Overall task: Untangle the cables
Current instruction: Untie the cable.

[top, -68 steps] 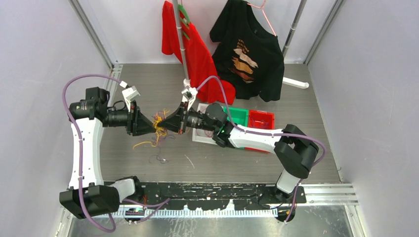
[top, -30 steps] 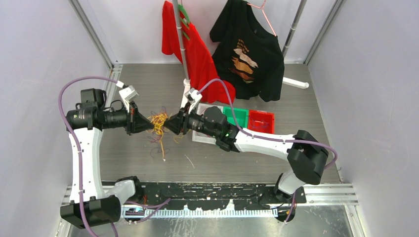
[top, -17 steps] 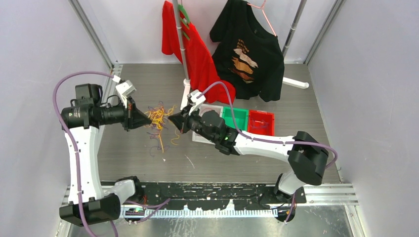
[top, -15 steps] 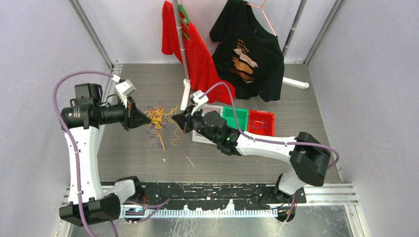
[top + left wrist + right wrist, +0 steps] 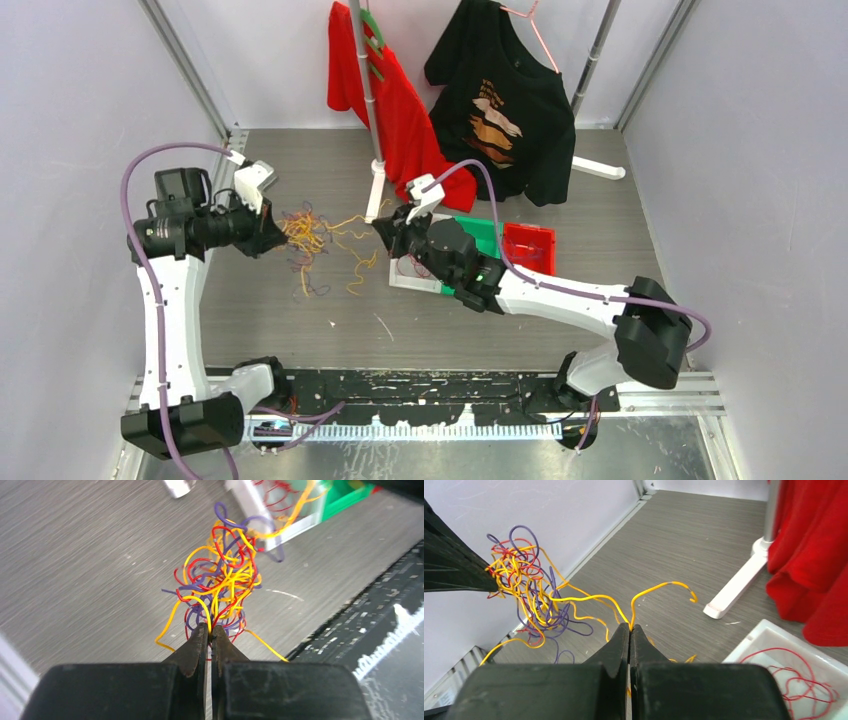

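Observation:
The cables (image 5: 303,233) are a tangle of thin red, yellow and purple wires held in the air between my two grippers. My left gripper (image 5: 280,232) is shut on the tangle's left side; in the left wrist view the wires (image 5: 225,580) fan out from its closed tips (image 5: 210,629). My right gripper (image 5: 380,229) is shut on a yellow cable (image 5: 589,598) that runs from its tips (image 5: 630,626) leftward into the tangle (image 5: 524,585). The yellow cable's free end curls up to the right (image 5: 674,585).
A white tray (image 5: 405,278) holding red wires (image 5: 794,672) lies under the right arm, beside a green tray (image 5: 487,234) and a red tray (image 5: 528,245). Loose yellow and purple strands (image 5: 352,278) hang or lie below the tangle. A stand's white foot (image 5: 734,592) and a red shirt (image 5: 400,110) are behind.
The grippers have drawn apart: the left moved left and back with the tangle, the right moved right. Yellow strands now stretch out between them and the bundle looks looser.

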`<state>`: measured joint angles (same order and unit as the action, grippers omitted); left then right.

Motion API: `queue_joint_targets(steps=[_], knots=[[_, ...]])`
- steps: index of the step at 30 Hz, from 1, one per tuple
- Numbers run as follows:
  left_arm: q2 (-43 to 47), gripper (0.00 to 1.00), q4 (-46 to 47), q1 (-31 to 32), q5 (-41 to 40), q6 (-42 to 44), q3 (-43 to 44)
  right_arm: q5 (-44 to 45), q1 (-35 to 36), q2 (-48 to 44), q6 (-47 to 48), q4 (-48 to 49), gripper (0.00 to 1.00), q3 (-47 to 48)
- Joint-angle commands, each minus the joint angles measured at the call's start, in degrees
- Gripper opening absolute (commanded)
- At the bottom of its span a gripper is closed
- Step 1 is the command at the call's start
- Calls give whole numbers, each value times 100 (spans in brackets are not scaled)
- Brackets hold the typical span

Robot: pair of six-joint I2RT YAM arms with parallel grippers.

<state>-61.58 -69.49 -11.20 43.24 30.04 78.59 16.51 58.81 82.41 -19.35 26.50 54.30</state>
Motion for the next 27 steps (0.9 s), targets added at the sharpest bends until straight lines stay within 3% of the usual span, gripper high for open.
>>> queue_joint_targets(steps=[1, 16, 19, 23, 27], knots=[[40, 0, 958, -34, -1171, -58, -268, 445, -127, -561, 331, -279, 1, 63], [9, 0, 1610, -297, -1758, -256, -447, 267, -363, -1531, 416, -1364, 1, 329], [-60, 0, 1363, -730, -607, -737, -290, 11, -365, -1620, 286, -1573, 1, 358], [-265, 0, 584, -1076, 1658, -1050, 166, -502, -363, -1497, -32, -1625, 1, 285], [-175, 0, 393, -1076, 2720, -1216, 212, -1231, -195, -1230, -691, -1213, 1, -1]])
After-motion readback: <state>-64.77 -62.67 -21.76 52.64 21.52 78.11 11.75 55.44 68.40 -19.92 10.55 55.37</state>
